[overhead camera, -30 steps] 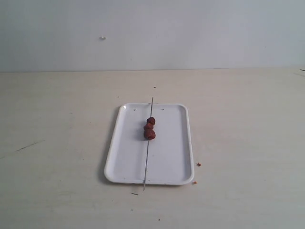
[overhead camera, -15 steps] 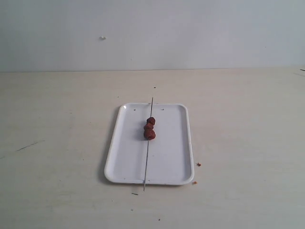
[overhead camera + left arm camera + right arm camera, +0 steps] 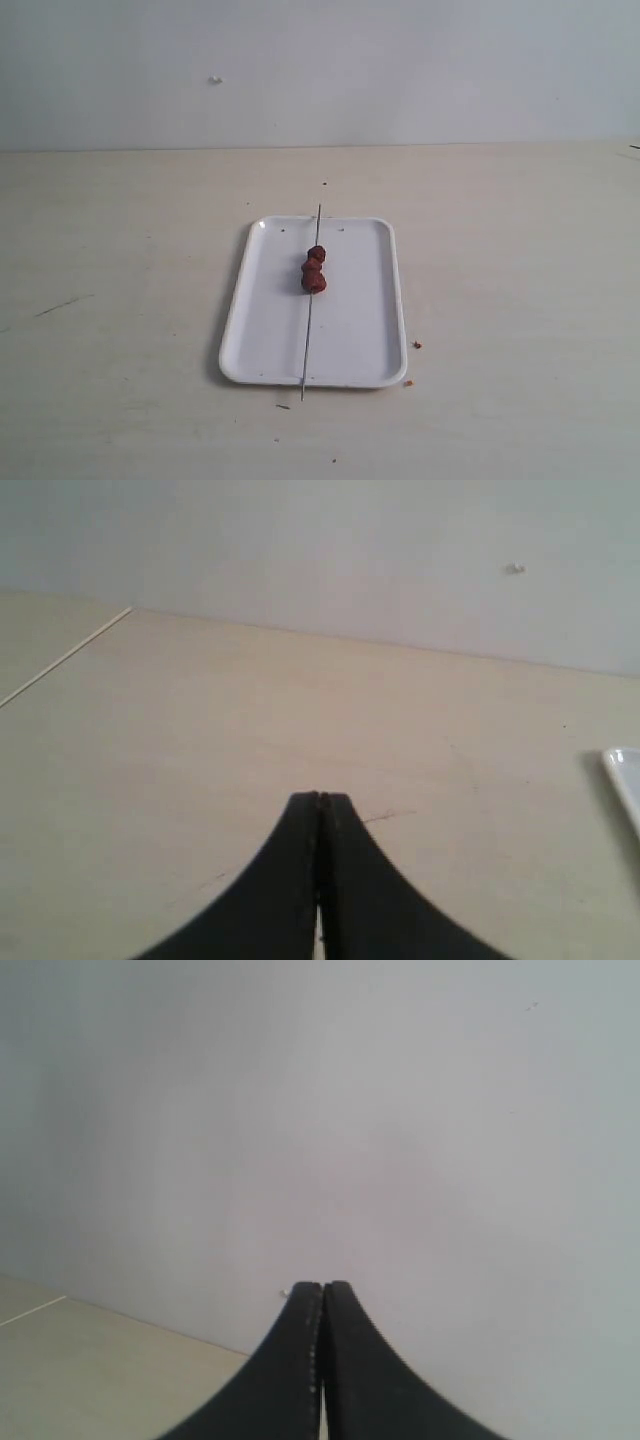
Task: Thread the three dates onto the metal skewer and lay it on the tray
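Close before each wrist camera, a gripper is pressed fully closed with nothing between its fingers. The left gripper hangs low over the bare surface, with a corner of the tray further off. The right gripper faces the wall, with a strip of surface below it

In the exterior view, a few brown crumbs lie on the near part of the surface, just beside a near corner of the tray. The skewer lies lengthwise down the middle of the tray, and its near tip juts out past the near rim. Further along, in the far half of the tray, the three dates sit threaded on it in a short row, each touching the next. The skewer's far tip pokes just past the far rim. Beyond that the surface runs back to the pale wall, which bears one small mark high up
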